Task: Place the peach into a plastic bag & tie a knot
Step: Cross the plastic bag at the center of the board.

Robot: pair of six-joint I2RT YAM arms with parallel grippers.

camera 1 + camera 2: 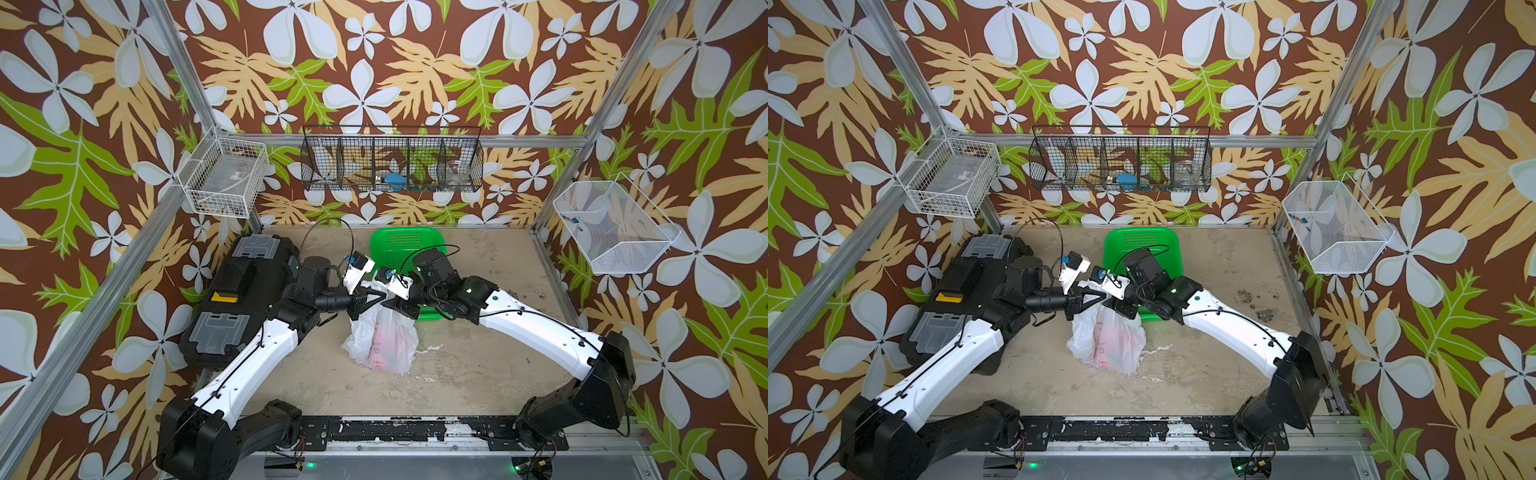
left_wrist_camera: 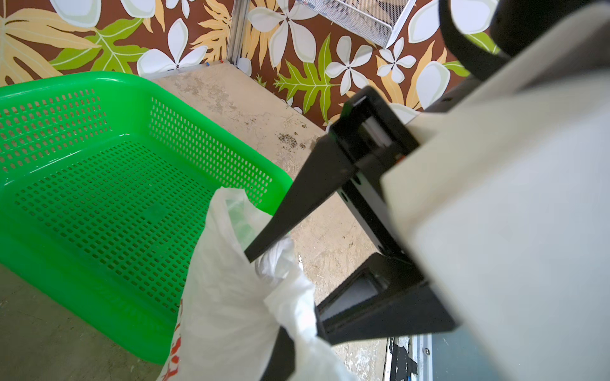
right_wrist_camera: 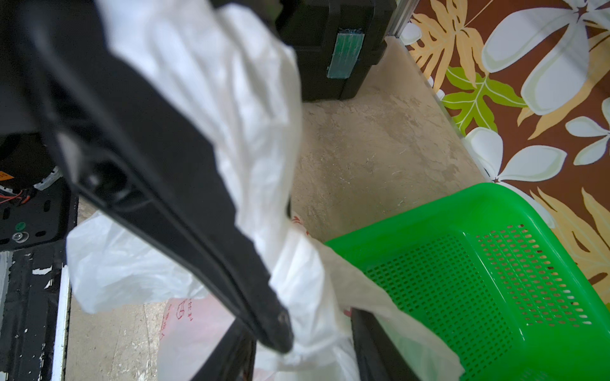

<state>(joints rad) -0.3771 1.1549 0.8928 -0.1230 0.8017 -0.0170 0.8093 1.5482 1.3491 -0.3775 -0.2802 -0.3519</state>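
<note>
The thin, crinkly, translucent white plastic bag (image 1: 382,345) with small red printed marks is standing on the middle of the worn beige tabletop (image 1: 478,357), just in front of the green perforated plastic basket (image 1: 399,245). Its top is being drawn up into a twisted neck between the two arms. The peach (image 1: 392,347) is sitting inside the bag, showing only as a pinkish blur through the film. The left gripper (image 1: 381,295) is reaching in from the left with its fingers pressed fully together, pinching a white strip of the bag's top, as the right wrist view shows (image 3: 280,333). The right gripper (image 2: 264,306) is meeting it from the other side with its fingers standing partly apart. The bunched plastic is running between them, and they are touching it. A large black plastic toolbox (image 1: 241,299) is lying along the table's left edge.
</note>
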